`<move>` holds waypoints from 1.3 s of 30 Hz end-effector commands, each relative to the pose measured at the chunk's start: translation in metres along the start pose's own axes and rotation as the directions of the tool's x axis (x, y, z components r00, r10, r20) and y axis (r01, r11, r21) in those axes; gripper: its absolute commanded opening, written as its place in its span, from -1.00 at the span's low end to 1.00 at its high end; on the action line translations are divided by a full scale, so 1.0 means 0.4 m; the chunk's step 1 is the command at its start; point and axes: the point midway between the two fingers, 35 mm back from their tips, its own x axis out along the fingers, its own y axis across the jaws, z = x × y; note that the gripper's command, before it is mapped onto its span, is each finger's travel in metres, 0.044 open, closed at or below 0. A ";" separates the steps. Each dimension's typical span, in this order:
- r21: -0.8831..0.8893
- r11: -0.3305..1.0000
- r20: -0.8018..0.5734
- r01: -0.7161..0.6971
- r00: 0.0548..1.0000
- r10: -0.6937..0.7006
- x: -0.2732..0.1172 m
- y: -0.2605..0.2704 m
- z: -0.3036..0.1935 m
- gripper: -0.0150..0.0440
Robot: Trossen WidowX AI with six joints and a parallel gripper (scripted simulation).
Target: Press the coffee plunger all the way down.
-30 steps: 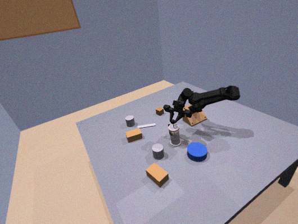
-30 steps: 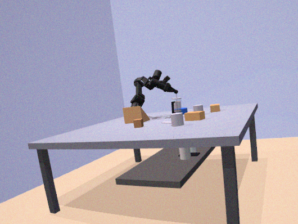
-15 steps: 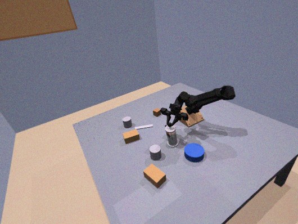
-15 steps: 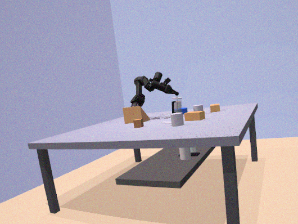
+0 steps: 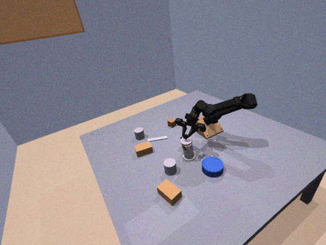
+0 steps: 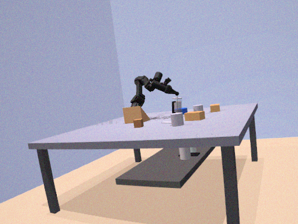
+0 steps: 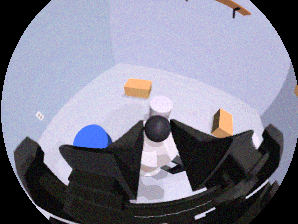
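1. The gripper (image 5: 185, 137) is clamped partly closed on the plunger knob (image 7: 157, 128), low over the coffee press (image 5: 187, 149) — the push looks nearly done; letting go remains.
2. The press stands upright mid-table, beside the blue disc (image 5: 212, 166).
3. Counted — three orange blocks, two grey cylinders, one white strip.

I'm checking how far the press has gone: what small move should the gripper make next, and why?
Probably open the fingers and let go. The gripper is shut on the plunger knob, which sits just above the lid of the coffee press, so the plunger looks fully down. The press stands upright on the table.
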 end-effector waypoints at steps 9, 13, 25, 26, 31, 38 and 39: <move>0.000 1.000 0.000 0.000 1.000 0.000 0.000 0.000 0.000 -0.07; 0.000 1.000 0.000 0.000 1.000 0.000 0.000 0.000 0.000 0.29; -0.008 1.000 0.007 0.005 1.000 -0.005 -0.002 -0.002 0.006 1.00; -0.028 1.000 0.019 0.014 1.000 -0.013 -0.004 -0.004 0.018 1.00; -0.020 1.000 0.000 0.023 1.000 -0.023 -0.039 -0.013 0.063 1.00; 0.013 1.000 -0.015 -0.006 1.000 0.006 -0.135 0.018 0.149 1.00; 0.013 1.000 -0.015 -0.006 1.000 0.006 -0.135 0.018 0.149 1.00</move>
